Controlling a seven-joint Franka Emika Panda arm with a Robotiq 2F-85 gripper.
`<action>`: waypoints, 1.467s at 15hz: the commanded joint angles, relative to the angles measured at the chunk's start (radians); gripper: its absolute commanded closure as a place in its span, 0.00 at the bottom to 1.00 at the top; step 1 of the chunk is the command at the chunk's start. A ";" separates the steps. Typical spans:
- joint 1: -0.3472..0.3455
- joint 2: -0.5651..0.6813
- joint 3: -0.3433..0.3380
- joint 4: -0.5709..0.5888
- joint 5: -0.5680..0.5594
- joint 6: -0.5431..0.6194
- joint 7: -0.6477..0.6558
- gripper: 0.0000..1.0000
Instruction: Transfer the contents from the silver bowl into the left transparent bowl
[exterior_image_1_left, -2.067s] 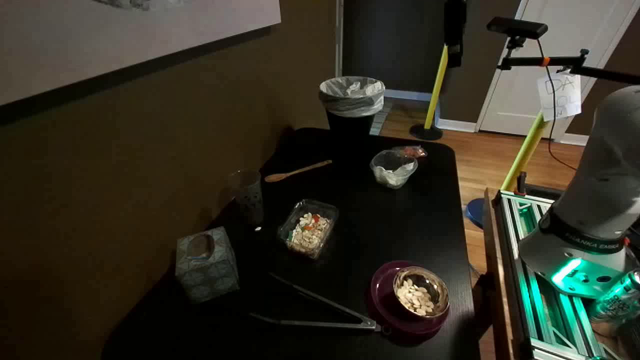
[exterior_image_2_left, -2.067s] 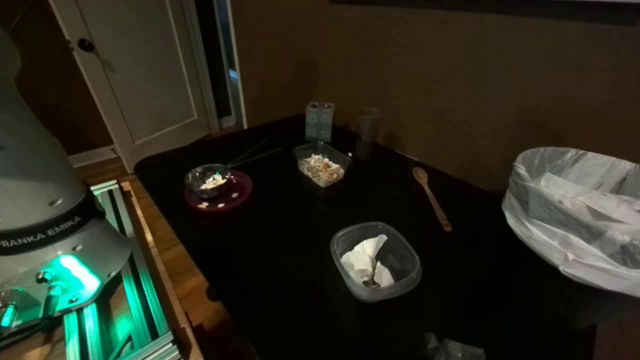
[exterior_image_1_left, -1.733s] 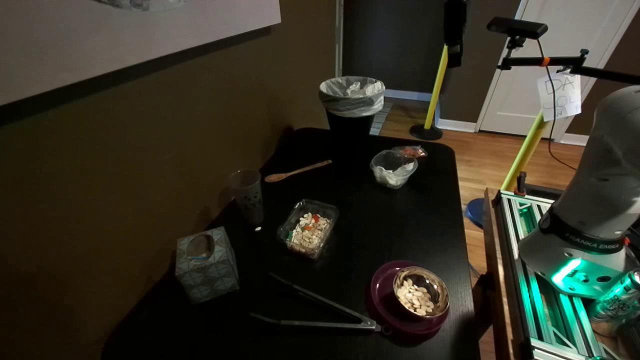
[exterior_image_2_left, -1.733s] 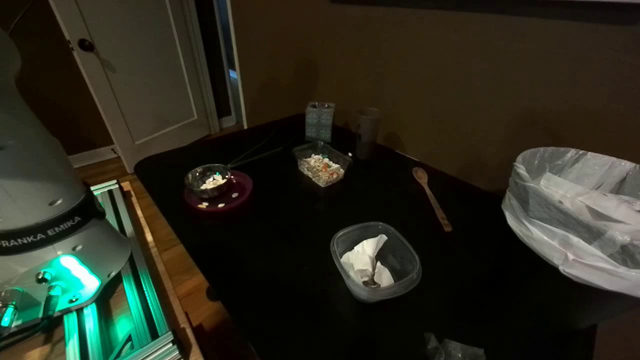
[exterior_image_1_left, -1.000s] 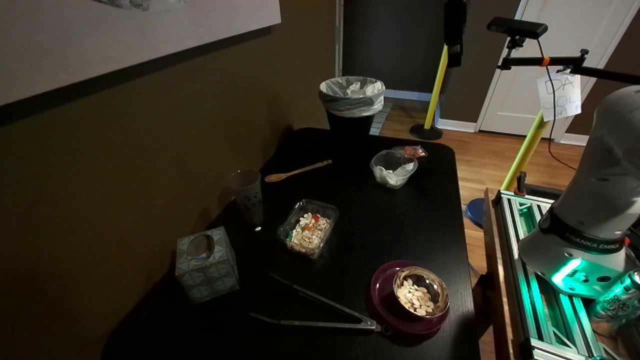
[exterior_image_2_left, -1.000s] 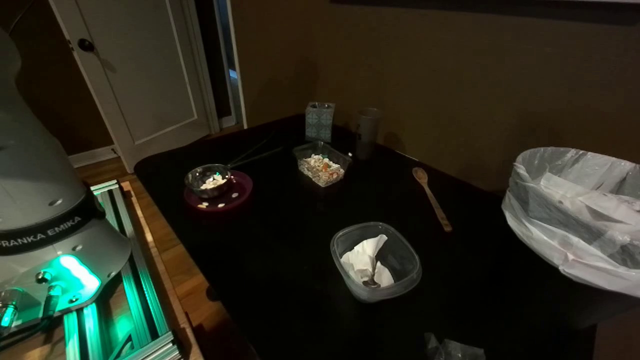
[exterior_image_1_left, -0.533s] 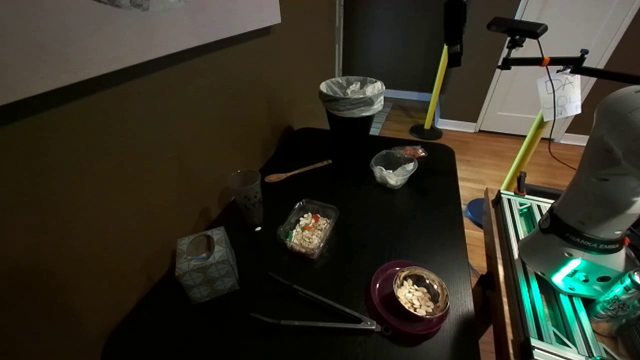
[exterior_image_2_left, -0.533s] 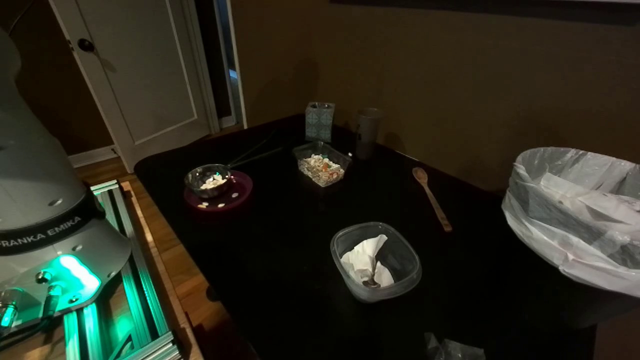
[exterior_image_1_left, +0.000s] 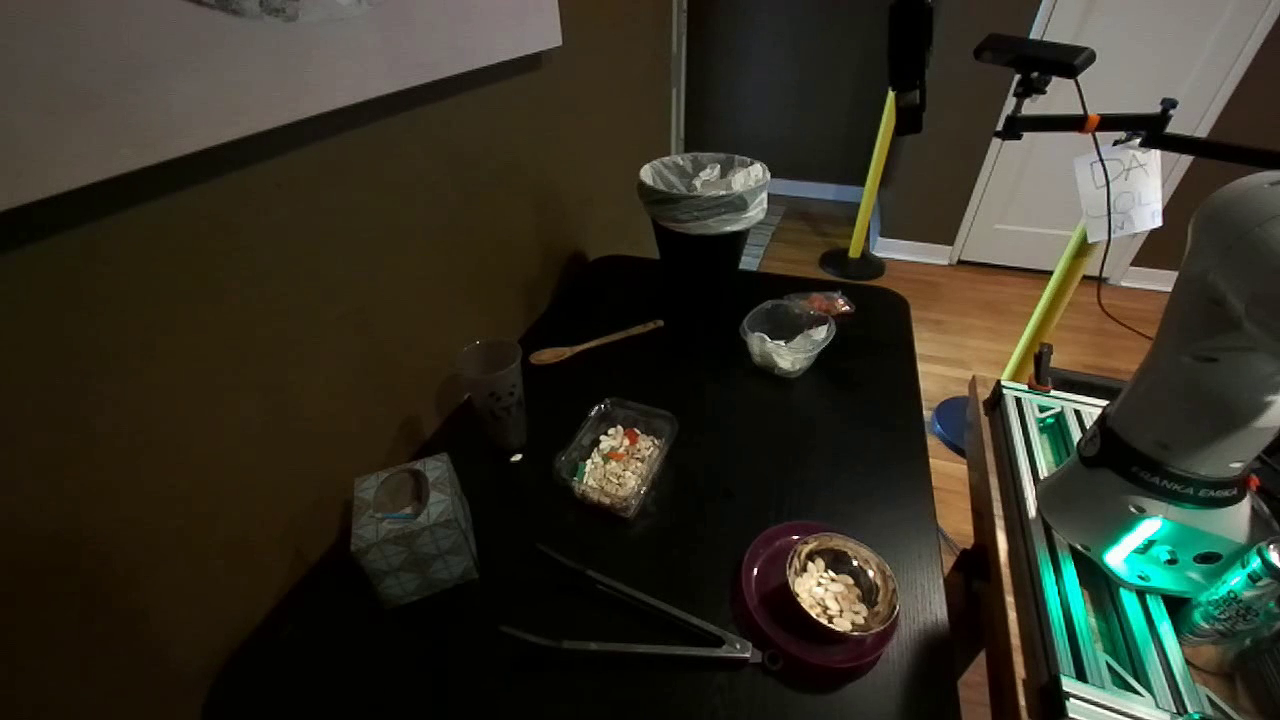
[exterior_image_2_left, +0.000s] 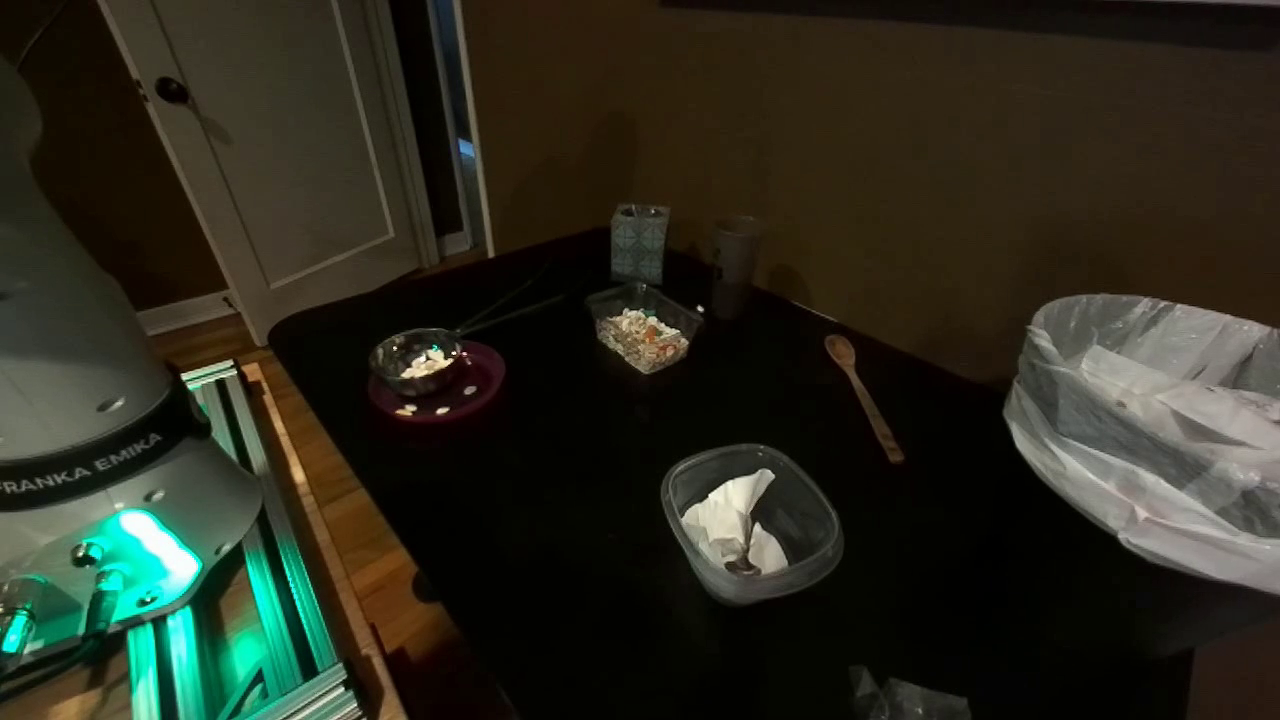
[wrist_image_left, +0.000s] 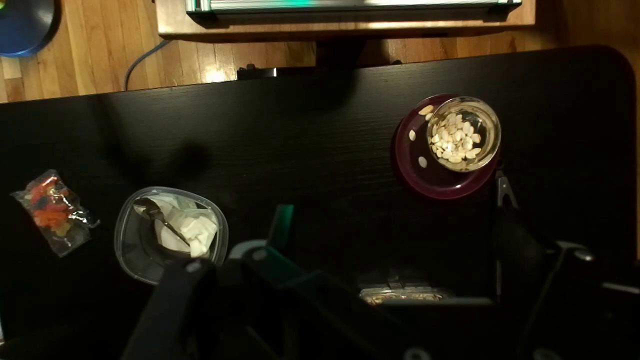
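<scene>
One silver bowl (wrist_image_left: 490, 132), pale seeds (wrist_image_left: 454, 139) inside, below and apart from the jaws; these spread wide

1 slvr bowl (wrist_image_left: 487, 125), 2 clr bowls (exterior_image_1_left: 598, 425) (exterior_image_1_left: 766, 320), 1 plate (wrist_image_left: 422, 179)

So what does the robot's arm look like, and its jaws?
The arm is smooth, rounded and grey; a black band reads FRANKA EMIKA. Below it, the base has a green light and a dark cable plugged in. The jaws look dark and angular, with pale round spots and a greenish tint.
</scene>
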 joint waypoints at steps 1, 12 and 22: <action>0.002 0.001 -0.002 0.003 -0.001 -0.003 0.001 0.00; 0.003 0.004 0.000 -0.003 -0.002 0.003 0.002 0.00; 0.002 0.142 0.005 -0.188 0.009 0.310 0.037 0.00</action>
